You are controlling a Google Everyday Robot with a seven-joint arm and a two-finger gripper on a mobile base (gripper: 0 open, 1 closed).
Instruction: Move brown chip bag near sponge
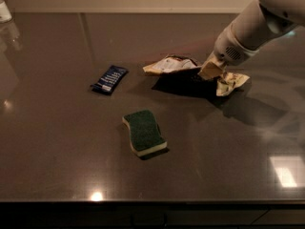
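Hand (pixel 211 70) seemingly grips the brown chip bag (pixel 171 65), well apart from the sponge (pixel 144 131).

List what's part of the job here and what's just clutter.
Job: chip bag; sponge; gripper, down at the bag's end away from the packet.
Clutter: blue packet; white object at the far corner.
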